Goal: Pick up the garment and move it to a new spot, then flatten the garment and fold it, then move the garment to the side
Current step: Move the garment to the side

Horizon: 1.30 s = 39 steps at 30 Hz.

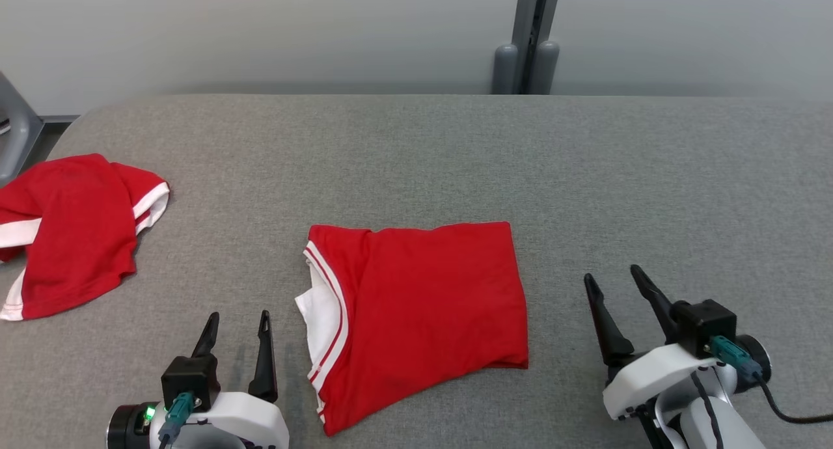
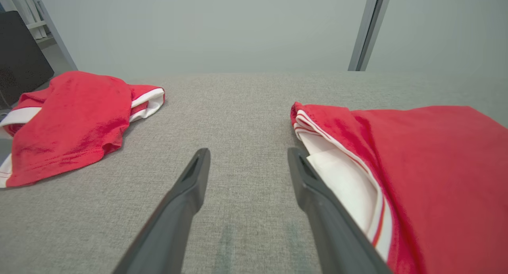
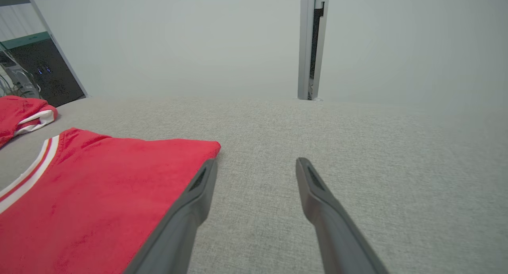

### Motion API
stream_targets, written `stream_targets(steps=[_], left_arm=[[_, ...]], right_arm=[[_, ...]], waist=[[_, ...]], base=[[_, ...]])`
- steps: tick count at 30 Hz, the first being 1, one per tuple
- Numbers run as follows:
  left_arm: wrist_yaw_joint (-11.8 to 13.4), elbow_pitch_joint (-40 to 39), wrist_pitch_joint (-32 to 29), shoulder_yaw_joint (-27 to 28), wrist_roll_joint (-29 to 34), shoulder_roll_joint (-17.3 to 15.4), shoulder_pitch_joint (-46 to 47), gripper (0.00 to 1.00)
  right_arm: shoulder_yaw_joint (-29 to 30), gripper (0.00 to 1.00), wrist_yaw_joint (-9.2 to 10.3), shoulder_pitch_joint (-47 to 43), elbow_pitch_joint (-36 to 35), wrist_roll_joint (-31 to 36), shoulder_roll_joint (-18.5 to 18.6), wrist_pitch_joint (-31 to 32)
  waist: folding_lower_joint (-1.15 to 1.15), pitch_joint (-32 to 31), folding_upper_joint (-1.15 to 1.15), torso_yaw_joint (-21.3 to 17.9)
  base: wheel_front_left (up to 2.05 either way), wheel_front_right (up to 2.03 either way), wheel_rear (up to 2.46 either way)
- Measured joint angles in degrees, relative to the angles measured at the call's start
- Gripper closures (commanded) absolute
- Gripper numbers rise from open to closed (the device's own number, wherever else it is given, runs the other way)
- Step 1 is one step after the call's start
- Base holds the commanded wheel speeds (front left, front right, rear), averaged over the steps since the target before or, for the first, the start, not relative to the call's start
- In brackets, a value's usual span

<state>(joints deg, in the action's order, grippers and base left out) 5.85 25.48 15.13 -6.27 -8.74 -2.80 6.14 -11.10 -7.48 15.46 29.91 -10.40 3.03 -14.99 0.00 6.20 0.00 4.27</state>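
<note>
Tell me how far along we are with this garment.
Done: the garment lies folded in a compact rectangle on the grey table. In hand: nothing; both sets of jaws stand open and empty, one on either side of it. Left: moving it to the side, perhaps next to the second red garment at the robot's left.

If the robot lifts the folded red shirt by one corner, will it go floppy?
Probably floppy: the folded red shirt is thin cloth in loose layers, so the fold would likely fall open. It looks light. Pushed, it may bunch up, since the grey fabric tabletop looks rough.
</note>
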Motion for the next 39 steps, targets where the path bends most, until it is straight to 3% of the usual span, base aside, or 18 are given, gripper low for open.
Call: stream_targets(steps=[11, 24, 33, 39], left_arm=[[-0.3, 0.24, 0.0, 2.35, 0.7, 0.02, -2.26, 0.0], [-0.82, -0.14, 0.0, 5.08, 1.63, 0.0, -6.02, 0.0], [-0.47, -1.0, 0.0, 4.12, 0.96, 0.01, -6.17, 0.0], [-0.51, -1.29, 0.0, 2.68, 0.82, 0.0, -4.68, 0.0]], right_arm=[[3.61, 0.0, -0.01, -6.95, -3.63, -1.18, -0.2, 0.0], [1.7, 0.0, -0.01, -9.71, -4.07, -2.87, -0.23, 0.0], [1.37, 0.0, 0.0, -9.79, -4.43, -3.33, -0.2, 0.0], [-2.91, 0.0, 0.0, -5.99, -3.19, -5.61, -0.2, 0.0]], waist=[[0.0, -2.63, 0.0, -3.31], [0.0, -5.57, 0.0, -5.35], [0.0, -5.5, 0.0, -5.65], [0.0, -2.9, 0.0, -4.36]], base=[[0.0, 0.0, 0.0], [0.0, 0.0, 0.0], [0.0, 0.0, 0.0], [0.0, 0.0, 0.0]])
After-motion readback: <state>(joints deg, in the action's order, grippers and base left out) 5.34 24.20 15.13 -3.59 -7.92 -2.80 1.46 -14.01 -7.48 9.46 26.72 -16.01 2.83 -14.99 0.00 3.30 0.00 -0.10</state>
